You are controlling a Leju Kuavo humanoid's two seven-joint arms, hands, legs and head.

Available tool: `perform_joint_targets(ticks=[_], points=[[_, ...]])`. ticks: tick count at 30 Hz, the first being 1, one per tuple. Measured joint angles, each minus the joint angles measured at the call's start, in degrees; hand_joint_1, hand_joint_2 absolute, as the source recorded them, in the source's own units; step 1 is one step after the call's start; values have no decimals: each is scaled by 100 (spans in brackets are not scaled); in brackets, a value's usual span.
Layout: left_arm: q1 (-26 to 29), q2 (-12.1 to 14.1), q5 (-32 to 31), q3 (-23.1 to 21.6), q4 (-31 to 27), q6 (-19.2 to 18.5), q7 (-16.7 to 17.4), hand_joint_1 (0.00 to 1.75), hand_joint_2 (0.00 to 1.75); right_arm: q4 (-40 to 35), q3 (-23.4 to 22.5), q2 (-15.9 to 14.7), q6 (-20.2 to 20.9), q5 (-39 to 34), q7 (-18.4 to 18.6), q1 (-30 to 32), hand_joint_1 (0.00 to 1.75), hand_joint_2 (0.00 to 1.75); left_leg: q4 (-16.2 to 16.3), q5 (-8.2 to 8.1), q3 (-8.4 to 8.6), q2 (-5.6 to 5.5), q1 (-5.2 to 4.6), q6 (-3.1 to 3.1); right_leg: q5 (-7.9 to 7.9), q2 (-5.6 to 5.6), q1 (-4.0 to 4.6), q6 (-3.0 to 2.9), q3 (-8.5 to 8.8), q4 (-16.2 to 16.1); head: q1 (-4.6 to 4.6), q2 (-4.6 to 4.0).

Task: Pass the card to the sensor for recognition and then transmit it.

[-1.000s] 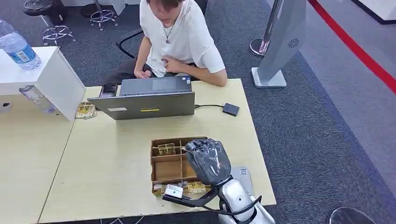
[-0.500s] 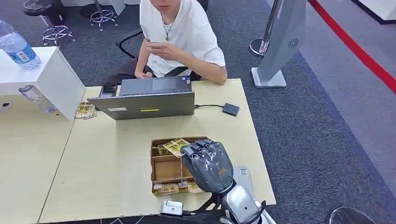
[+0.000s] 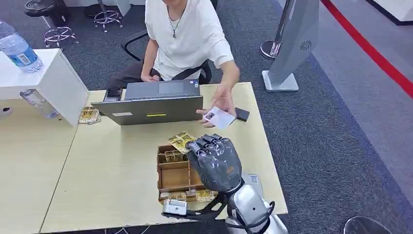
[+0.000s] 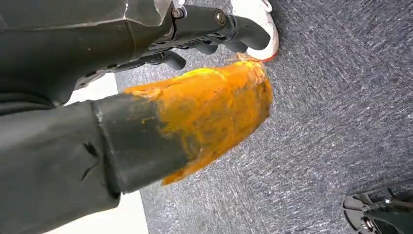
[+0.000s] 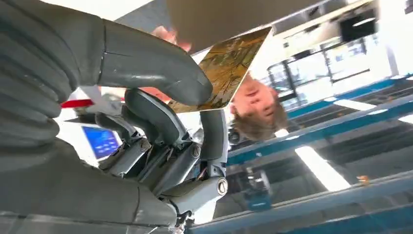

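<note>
No legible text or labels anywhere.

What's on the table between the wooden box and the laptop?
In the head view the table is bare between the wooden box and the laptop; only the gold card held by the right hand hangs over the box's far edge.

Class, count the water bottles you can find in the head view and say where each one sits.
2. One water bottle stands on the white stand at far left; a second bottle lies below it on the table. Others may be hidden.
</note>
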Motion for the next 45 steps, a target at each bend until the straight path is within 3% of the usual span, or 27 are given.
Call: perform_joint_targets(ticks=[13,28,29,30,34,42,43,45], points=[[-2,0,-68,0,0,-13,-18,0,0,1361,-507,216,17,-186,732,-793,175,175,0,1,0,-1,0,-1,2,0,0,-1,0,1,0,0],[-1,0,-68,0,0,-13,-20,0,0,1882,-597,219,20,-216,798,-967,175,175,0,1,0,-1,-1,-1,1,0,1,-2,-1,1,0,0],[-1,0,-68,0,0,-13,-20,0,0,1895,-597,219,20,-214,798,-968,155,175,0,1,0,-1,-1,-1,1,1,1,-2,-1,1,0,0],[-1,0,-68,0,0,-13,-20,0,0,1902,-599,219,26,-216,803,-968,0,175,0,1,0,-1,-1,-1,1,1,1,-2,-1,1,0,0],[-1,0,-66,0,0,-13,-20,0,0,1963,-599,219,201,-234,921,-974,0,175,0,1,0,-1,0,-1,1,0,1,-1,0,1,0,0],[1,0,-46,0,0,-11,-20,0,0,1921,-579,219,162,-271,962,-922,0,175,0,1,0,-2,-1,-1,1,0,1,-1,0,1,0,0],[1,0,-31,0,0,-7,-20,0,0,1874,-560,219,155,-275,958,-899,0,0,0,1,0,-1,-1,-1,1,0,1,-2,-1,1,0,0],[0,0,-13,0,0,-2,-20,0,0,1780,-536,219,118,-275,953,-847,0,0,0,1,0,-1,-1,-1,1,0,1,-1,-1,1,0,0]])
